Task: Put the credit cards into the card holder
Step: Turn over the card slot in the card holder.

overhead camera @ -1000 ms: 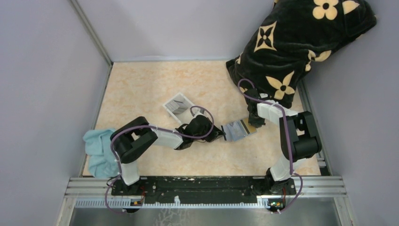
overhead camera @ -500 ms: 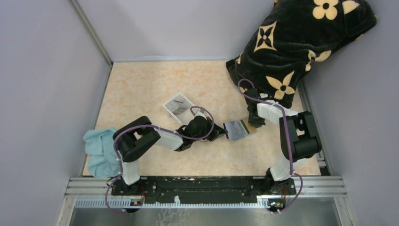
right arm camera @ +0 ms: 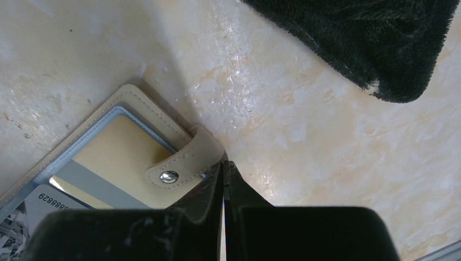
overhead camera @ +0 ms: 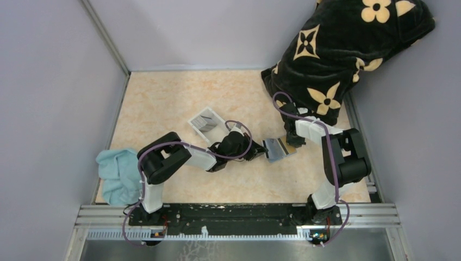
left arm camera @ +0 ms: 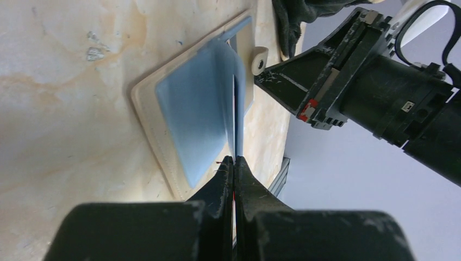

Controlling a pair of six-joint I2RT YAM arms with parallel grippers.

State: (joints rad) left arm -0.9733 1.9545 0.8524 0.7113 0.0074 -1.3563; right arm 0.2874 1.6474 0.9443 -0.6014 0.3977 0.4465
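Tan-beige leather card holder (overhead camera: 277,148) lies open on the marbled surface (overhead camera: 163,98), between both arms. The left pincer (left arm camera: 234,161) is closed on a thin card (left arm camera: 235,114) seen edge-on against the raised blue-grey leaf (left arm camera: 201,114). The right pincer (right arm camera: 224,166) is closed on the holder's edge, tips against the snap tab (right arm camera: 182,163). A tan-gold card (right arm camera: 108,155) is already pocketed.

This looks like a robot lab cell. Plain grey panels (overhead camera: 54,109) wall in a marble-patterned counter (overhead camera: 163,98), with two arms (overhead camera: 160,163) bolted to a metal rail (overhead camera: 239,215).
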